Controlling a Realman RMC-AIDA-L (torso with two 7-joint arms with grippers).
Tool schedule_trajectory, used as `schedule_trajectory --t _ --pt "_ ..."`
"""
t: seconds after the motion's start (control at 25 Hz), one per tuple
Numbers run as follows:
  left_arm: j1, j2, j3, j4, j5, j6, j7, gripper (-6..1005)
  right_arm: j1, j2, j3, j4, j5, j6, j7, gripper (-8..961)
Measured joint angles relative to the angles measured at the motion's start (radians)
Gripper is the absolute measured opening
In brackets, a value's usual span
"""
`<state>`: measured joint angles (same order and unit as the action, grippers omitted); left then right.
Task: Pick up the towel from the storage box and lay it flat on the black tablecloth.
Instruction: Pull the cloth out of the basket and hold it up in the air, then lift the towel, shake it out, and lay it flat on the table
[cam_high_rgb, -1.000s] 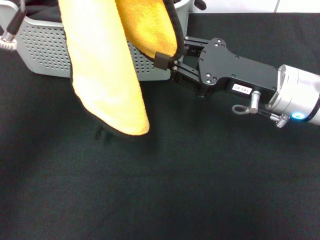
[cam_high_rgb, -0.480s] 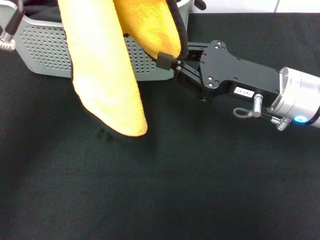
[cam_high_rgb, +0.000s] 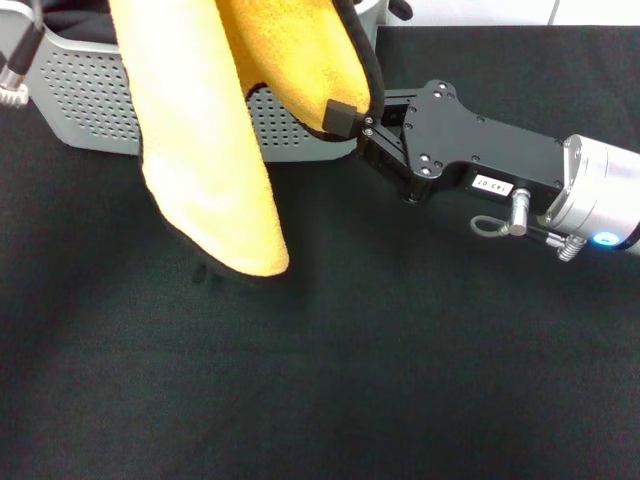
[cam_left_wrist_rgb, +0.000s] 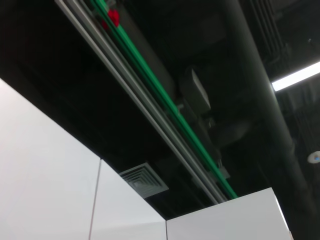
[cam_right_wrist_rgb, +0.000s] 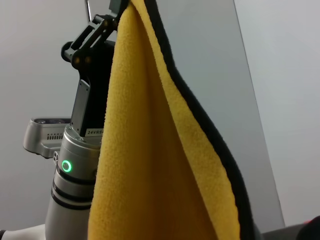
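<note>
Plush yellow-orange towel with black edging (cam_high_rgb: 205, 150) hangs limp and light from the raised left gripper (cam_right_wrist_rgb: 107, 20), clamped on its top corner. At 3 o'clock, the right gripper (cam_high_rgb: 352, 118) pinches the black hem, the best hold for spreading.

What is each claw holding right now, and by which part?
The right claw pinches the towel at its black-edged border. The left claw grips the towel's top edge.

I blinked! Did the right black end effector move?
Yes. The right black end effector crept slightly to the right, pinching the yellow-orange plush towel.
</note>
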<state>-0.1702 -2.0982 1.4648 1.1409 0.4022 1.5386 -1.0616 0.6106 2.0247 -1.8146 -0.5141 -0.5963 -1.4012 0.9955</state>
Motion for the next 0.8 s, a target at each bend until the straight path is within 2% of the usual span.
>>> schedule_trajectory --t 0.16,0.36,0.8 --pt "0.011 0.001 -0.005 -0.013 -0.001 0.0 0.0 16 0.001 -0.008 0.008 -0.004 -0.003 0.001 0.009 8" --pt "0.025 0.001 -0.013 -0.014 -0.002 0.004 -0.001 16 -0.002 -0.009 0.039 -0.006 -0.023 -0.003 0.02 13" --pt "0.023 0.001 -0.008 -0.01 -0.005 0.039 -0.003 16 0.007 -0.009 0.038 -0.004 -0.024 -0.005 0.026 39"
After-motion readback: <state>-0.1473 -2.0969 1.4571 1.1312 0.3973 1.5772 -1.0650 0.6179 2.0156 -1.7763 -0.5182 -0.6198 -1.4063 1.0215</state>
